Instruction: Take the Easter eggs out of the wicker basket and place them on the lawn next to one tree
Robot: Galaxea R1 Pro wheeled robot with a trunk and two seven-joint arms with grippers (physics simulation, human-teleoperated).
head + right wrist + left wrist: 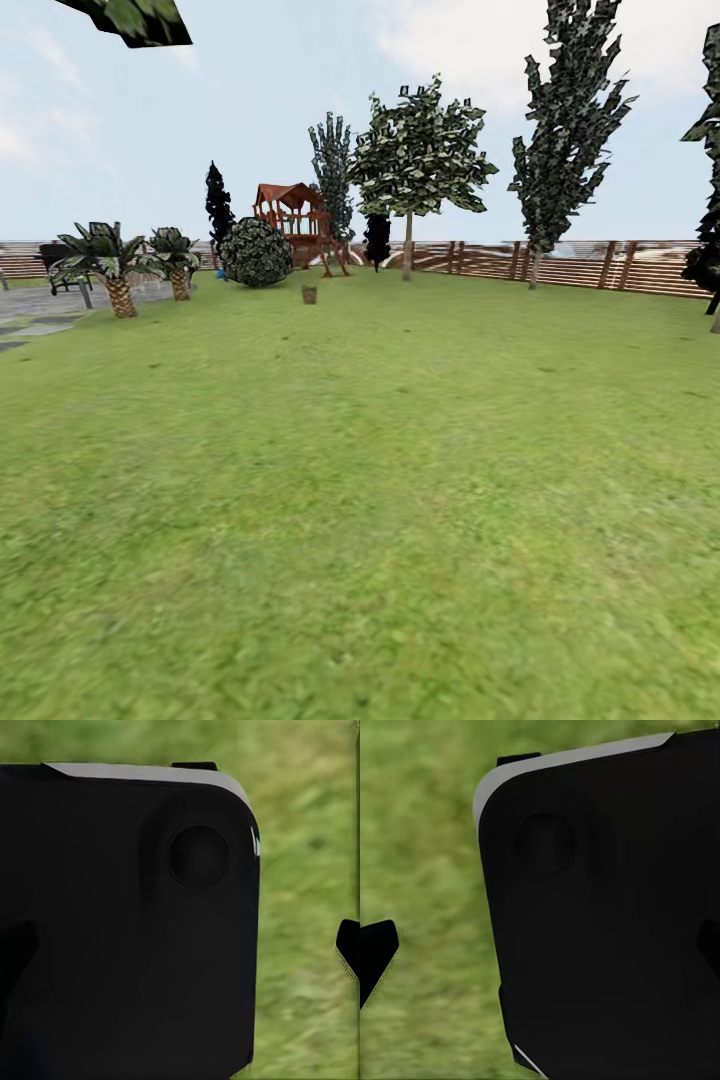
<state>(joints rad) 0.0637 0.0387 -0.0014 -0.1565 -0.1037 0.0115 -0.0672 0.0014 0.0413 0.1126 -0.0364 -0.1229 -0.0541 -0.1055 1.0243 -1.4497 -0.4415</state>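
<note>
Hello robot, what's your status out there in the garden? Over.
Pincers: state unreadable, wrist views mostly black housing over grass. Wicker basket far ahead on the lawn, eggs not discernible. Nothing between here and it. Over.

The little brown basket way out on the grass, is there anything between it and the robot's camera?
In the head view, only bare lawn stretches up to the wicker basket; nothing stands on that grass.
</note>
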